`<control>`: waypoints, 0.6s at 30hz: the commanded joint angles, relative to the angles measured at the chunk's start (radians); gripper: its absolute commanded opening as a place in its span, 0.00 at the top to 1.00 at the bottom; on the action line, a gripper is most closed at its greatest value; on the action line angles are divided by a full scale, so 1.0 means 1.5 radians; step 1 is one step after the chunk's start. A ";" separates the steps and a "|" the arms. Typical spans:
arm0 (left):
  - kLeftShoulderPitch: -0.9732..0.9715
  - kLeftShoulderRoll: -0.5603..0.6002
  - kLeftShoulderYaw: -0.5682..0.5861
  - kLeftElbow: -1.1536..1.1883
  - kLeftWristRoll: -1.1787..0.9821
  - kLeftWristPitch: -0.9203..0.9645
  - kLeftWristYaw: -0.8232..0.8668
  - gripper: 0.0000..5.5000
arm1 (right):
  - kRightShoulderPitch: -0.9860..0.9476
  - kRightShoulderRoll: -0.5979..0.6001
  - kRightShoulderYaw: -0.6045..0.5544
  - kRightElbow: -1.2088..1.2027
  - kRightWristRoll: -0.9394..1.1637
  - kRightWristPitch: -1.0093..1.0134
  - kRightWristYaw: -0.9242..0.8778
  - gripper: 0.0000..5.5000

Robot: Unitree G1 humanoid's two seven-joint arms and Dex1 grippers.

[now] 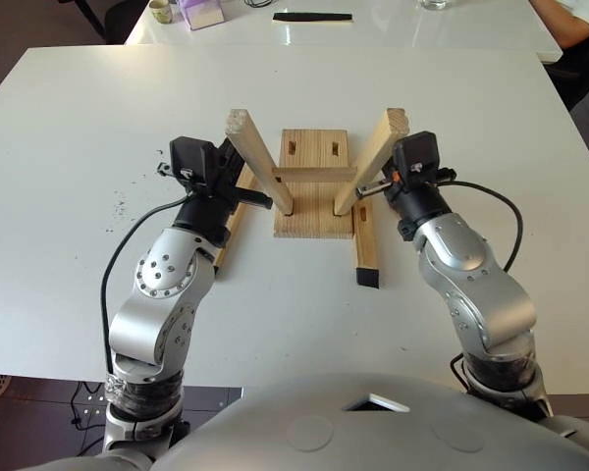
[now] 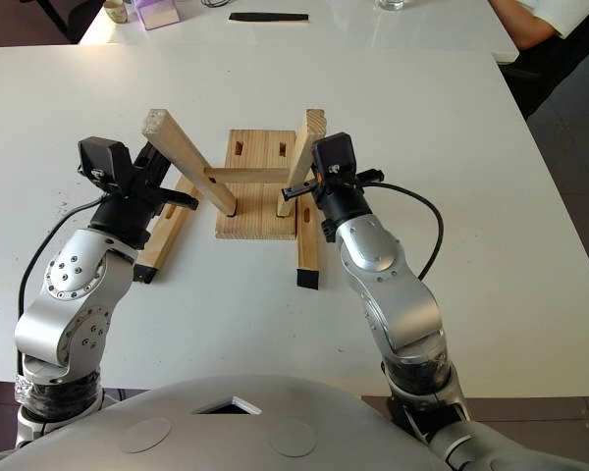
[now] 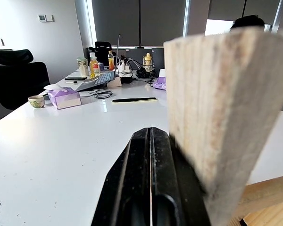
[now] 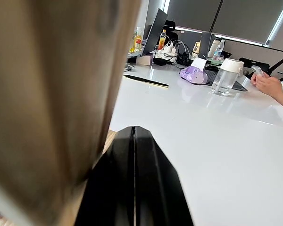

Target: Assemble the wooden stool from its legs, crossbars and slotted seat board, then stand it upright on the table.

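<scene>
Seat board (image 1: 314,214) is lying flat mid-table (image 1: 79,147), a bit toward the far edge. Left leg (image 1: 260,162) and right leg (image 1: 375,155) are standing in it, splaying outward, with the crossbar (image 1: 314,174) joining them. Left gripper (image 1: 258,199) is pinched closed on nothing, right up against the left leg's outer side. Right gripper (image 1: 365,186) is doing the same at the right leg. Two loose legs (image 1: 366,245) are lying flat either side of the board.

Wood is probably stiff, light and not fragile, but smooth. Joints are likely push-fit, so the frame may be wobbling. Best hold is low on a leg, across its flat faces.
</scene>
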 commanded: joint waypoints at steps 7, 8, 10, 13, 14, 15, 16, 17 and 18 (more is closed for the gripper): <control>0.000 -0.020 0.070 0.022 0.113 -0.046 0.055 1.00 | 0.023 -0.030 -0.074 0.017 -0.100 -0.036 -0.017 1.00; 0.014 -0.026 0.095 0.009 0.136 -0.040 0.082 1.00 | 0.042 -0.034 -0.091 -0.003 -0.120 -0.025 -0.031 1.00; 0.053 -0.037 0.115 -0.020 0.179 -0.026 0.114 1.00 | 0.071 -0.030 -0.102 -0.047 -0.146 -0.009 -0.043 1.00; 0.096 -0.054 0.087 -0.056 0.214 0.001 0.124 1.00 | 0.071 0.012 -0.076 -0.106 -0.165 0.015 -0.061 1.00; 0.095 -0.060 0.069 -0.059 0.208 0.010 0.113 1.00 | 0.058 0.024 -0.054 -0.112 -0.162 0.014 -0.054 1.00; 0.088 -0.064 0.041 -0.060 0.188 0.019 0.088 1.00 | 0.043 0.042 -0.028 -0.109 -0.146 0.010 -0.038 1.00; 0.063 -0.045 -0.044 -0.064 0.177 0.018 0.030 1.00 | 0.012 0.054 0.040 -0.098 -0.127 -0.007 0.000 1.00; 0.040 -0.033 -0.125 -0.067 0.165 0.025 -0.021 1.00 | -0.018 0.059 0.109 -0.087 -0.117 -0.024 0.037 1.00; 0.016 -0.034 -0.208 -0.066 0.155 0.032 -0.064 1.00 | -0.044 0.059 0.167 -0.077 -0.115 -0.040 0.068 1.00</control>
